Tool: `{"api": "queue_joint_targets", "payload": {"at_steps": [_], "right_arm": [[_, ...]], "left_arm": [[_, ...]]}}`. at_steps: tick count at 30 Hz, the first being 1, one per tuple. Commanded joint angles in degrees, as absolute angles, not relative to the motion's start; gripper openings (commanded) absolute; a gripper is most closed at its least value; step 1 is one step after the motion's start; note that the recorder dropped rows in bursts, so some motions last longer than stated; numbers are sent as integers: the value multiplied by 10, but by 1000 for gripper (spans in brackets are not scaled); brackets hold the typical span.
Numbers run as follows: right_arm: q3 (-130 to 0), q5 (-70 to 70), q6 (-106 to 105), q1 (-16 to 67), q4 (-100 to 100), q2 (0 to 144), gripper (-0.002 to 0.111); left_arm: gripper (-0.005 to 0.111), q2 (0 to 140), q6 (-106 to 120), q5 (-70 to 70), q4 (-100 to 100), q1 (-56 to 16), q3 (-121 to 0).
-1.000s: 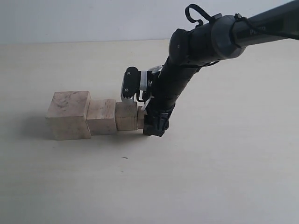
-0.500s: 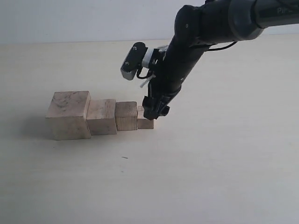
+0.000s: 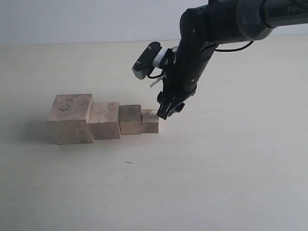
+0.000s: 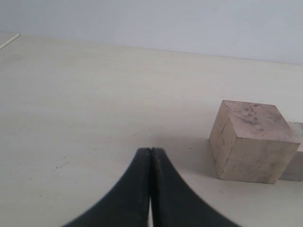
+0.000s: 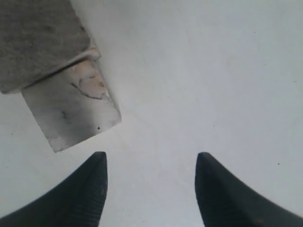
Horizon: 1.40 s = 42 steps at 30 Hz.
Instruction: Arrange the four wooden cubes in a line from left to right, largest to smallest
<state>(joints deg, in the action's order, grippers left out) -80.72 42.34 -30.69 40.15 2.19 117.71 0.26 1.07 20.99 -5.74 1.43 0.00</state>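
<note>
Four pale wooden cubes stand touching in a row on the table: the largest cube (image 3: 70, 118) at the left, then the second cube (image 3: 105, 120), the third cube (image 3: 130, 119) and the smallest cube (image 3: 150, 122) at the right end. My right gripper (image 3: 166, 111) hangs open just above and right of the smallest cube, holding nothing. In the right wrist view the smallest cube (image 5: 75, 106) lies off to one side of the open gripper (image 5: 150, 158). My left gripper (image 4: 150, 151) is shut and empty, with the largest cube (image 4: 250, 140) beside it.
The pale table (image 3: 216, 168) stretches bare in front of and to the right of the row. The right arm (image 3: 211, 29) reaches in from the upper right. A light wall (image 3: 72, 19) runs behind the table.
My right gripper has let go of the smallest cube, closed a little, and lifted up and to the right. The smallest cube now shows fully at the right end of the row.
</note>
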Motion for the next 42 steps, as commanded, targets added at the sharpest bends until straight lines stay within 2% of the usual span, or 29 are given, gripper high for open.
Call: {"api": "queue_joint_targets", "payload": {"at_steps": [1, 21, 35, 38, 40, 42], "right_arm": [[-807, 421, -304, 400, 10, 1194, 53], [-807, 380, -310, 400, 64, 1214, 53], [-807, 462, -213, 400, -37, 1179, 53], [-807, 500, -140, 400, -87, 1159, 45], [-807, 530, -103, 400, -104, 1146, 31], [-807, 553, -90, 400, -94, 1132, 11]], "left_arm": [[0, 0, 6, 203, -57, 10, 0], [0, 0, 6, 203, -57, 10, 0], [0, 0, 6, 203, -57, 10, 0], [0, 0, 6, 203, -57, 10, 0], [0, 0, 6, 203, -57, 10, 0], [0, 0, 6, 203, -57, 10, 0]]}}
